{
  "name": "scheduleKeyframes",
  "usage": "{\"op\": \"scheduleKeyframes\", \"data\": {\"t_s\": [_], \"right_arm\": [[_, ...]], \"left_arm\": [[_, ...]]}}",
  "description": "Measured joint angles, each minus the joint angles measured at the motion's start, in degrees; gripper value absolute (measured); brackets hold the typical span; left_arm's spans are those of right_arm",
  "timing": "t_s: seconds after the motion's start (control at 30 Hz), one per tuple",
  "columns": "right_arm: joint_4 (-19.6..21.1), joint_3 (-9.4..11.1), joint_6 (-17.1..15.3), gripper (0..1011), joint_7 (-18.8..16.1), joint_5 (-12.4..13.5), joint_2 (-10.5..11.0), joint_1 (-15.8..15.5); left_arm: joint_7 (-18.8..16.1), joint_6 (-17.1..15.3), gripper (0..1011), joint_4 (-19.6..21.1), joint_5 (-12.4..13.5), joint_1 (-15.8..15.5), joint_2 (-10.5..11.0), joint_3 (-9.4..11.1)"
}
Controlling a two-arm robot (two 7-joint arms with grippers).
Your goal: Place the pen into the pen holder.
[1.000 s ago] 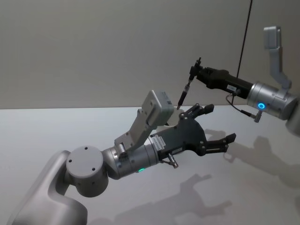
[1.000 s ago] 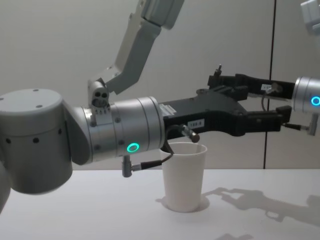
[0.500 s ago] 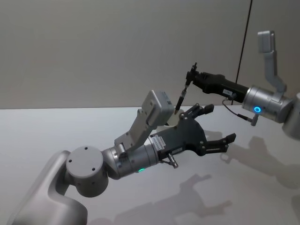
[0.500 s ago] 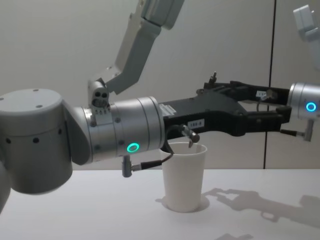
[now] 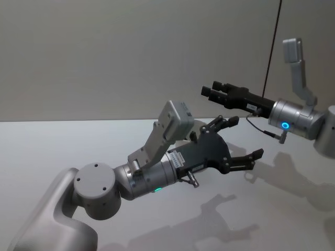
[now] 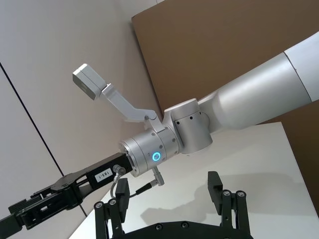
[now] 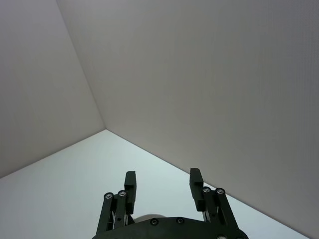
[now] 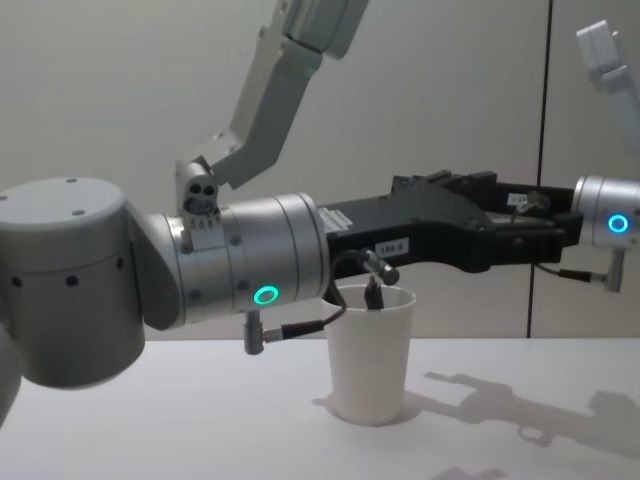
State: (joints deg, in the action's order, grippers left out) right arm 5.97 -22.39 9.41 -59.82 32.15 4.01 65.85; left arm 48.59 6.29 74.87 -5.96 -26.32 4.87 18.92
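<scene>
The pen holder [image 8: 368,355], a plain white paper cup, stands on the table in the chest view. The dark top of the pen [image 8: 375,293] sticks up just inside its rim, and the rest is hidden in the cup. My right gripper [image 5: 213,93] hovers above the cup. It is open, and nothing sits between its fingers [image 7: 196,180] in the right wrist view. My left gripper [image 5: 246,137] is held out in mid-air beside and above the cup. It is open and empty, fingers [image 6: 214,181] spread wide.
The white table [image 8: 520,440] runs to a plain wall close behind. My left forearm [image 8: 240,265] crosses in front of the cup at rim height. The right arm [image 6: 164,149] reaches in from the side, its wrist ring glowing blue.
My right gripper came down and moved left over the cup, then opened and let go of the pen. The pen now stands in the cup. The left arm has stayed still.
</scene>
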Motion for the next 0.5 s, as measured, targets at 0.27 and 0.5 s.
{"op": "scheduleKeyframes", "data": {"t_s": [0.27, 0.5], "right_arm": [[-0.4, 0.5, 0.3, 882, 0.0, -0.7, 0.0, 0.1], [-0.5, 1.1, 0.6, 1002, 0.0, -1.2, 0.3, 0.1]], "left_arm": [[0.0, 0.0, 1003, 0.0, 0.0, 0.0, 0.0, 0.0], [0.0, 0.0, 1003, 0.0, 0.0, 0.0, 0.0, 0.0]]}}
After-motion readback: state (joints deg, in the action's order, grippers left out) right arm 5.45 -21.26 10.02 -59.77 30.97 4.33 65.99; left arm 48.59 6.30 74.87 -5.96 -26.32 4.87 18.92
